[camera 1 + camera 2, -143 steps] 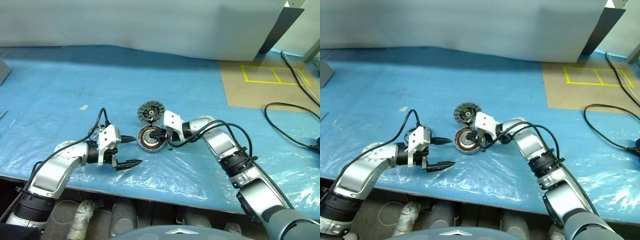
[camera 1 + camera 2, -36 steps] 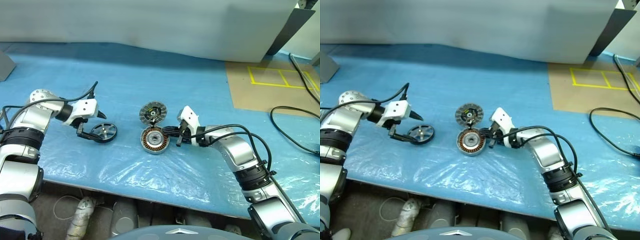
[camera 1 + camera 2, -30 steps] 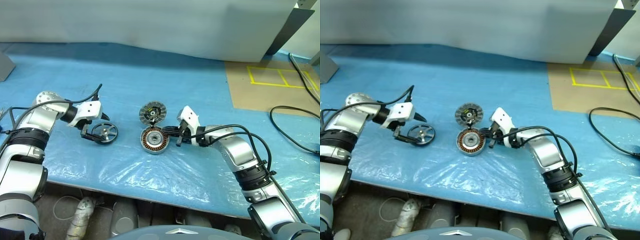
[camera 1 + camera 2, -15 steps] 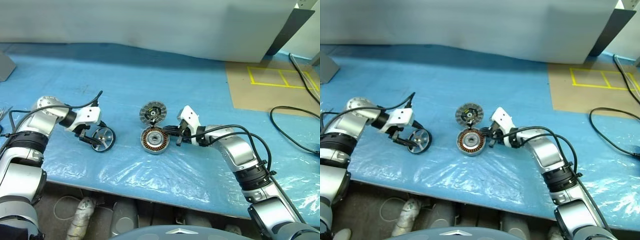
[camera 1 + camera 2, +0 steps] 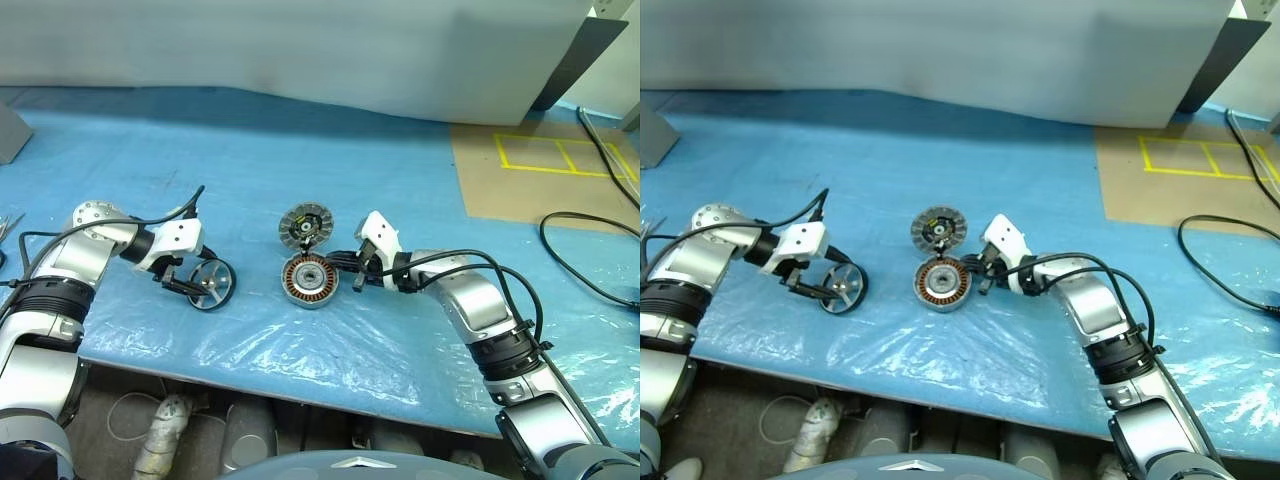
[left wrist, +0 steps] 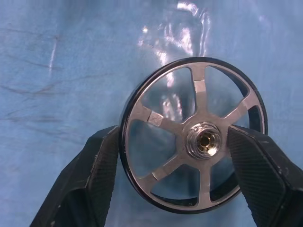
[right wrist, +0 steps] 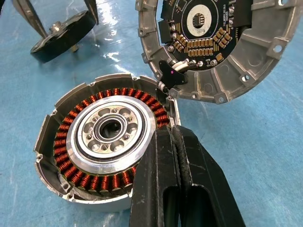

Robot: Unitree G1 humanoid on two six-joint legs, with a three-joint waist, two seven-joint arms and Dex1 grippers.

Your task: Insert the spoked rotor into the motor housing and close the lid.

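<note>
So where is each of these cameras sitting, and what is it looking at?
Head views: two eyes, looking down over both arms at the blue table.
Left wrist view: along the left gripper, shut on the spoked rotor.
Right wrist view: along the shut right gripper at the motor housing and lid.
Shared: the rotor.

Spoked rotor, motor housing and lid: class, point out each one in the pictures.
spoked rotor point(image 6: 202, 140), left wrist view, on its hub.
motor housing point(image 7: 76, 182), right wrist view, on the copper windings.
lid point(image 5: 304, 226), left eye view, on its black centre.
</note>
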